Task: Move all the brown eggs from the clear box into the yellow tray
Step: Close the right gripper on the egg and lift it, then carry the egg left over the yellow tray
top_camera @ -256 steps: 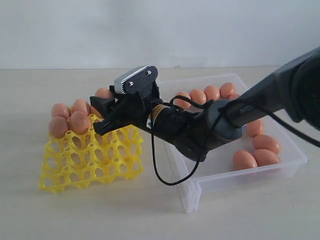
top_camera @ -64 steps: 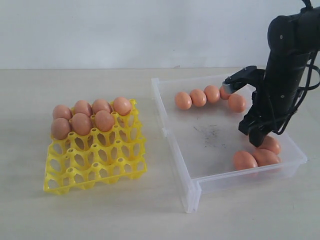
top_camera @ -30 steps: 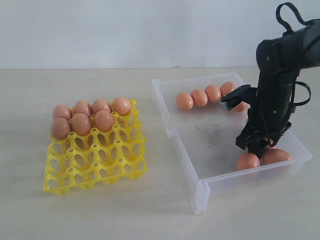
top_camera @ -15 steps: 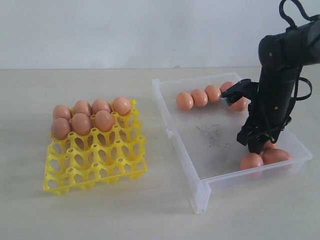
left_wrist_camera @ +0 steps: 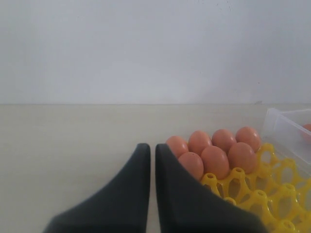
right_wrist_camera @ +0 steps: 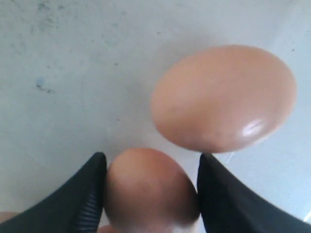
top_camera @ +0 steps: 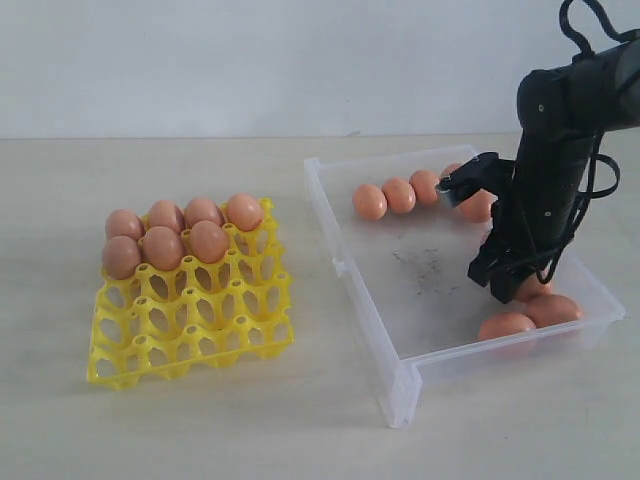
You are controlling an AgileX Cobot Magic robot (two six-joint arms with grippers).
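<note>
The clear box point(top_camera: 365, 290) holds a row of three brown eggs point(top_camera: 399, 194) along its far wall, two more behind the arm, and three at its near right corner point(top_camera: 553, 309). My right gripper point(top_camera: 505, 290) points down into that corner. In the right wrist view, the right gripper point(right_wrist_camera: 153, 156) has both fingers pressed on one brown egg point(right_wrist_camera: 150, 189), with another egg point(right_wrist_camera: 223, 97) lying just beyond. The yellow tray point(top_camera: 190, 330) carries several eggs point(top_camera: 163, 245) in its back cells. My left gripper point(left_wrist_camera: 151, 148) is shut and empty beside the tray point(left_wrist_camera: 252, 194).
The box's near left corner point(top_camera: 400, 390) juts toward the table's front. Bare tabletop point(top_camera: 310, 300) separates tray and box. Dark scuffs point(top_camera: 420, 262) mark the box floor. A pale wall runs behind the table.
The right gripper's fingers are closing on an egg in the box's near right corner, and the wrist has edged slightly up and left. The tray and its eggs are unchanged.
</note>
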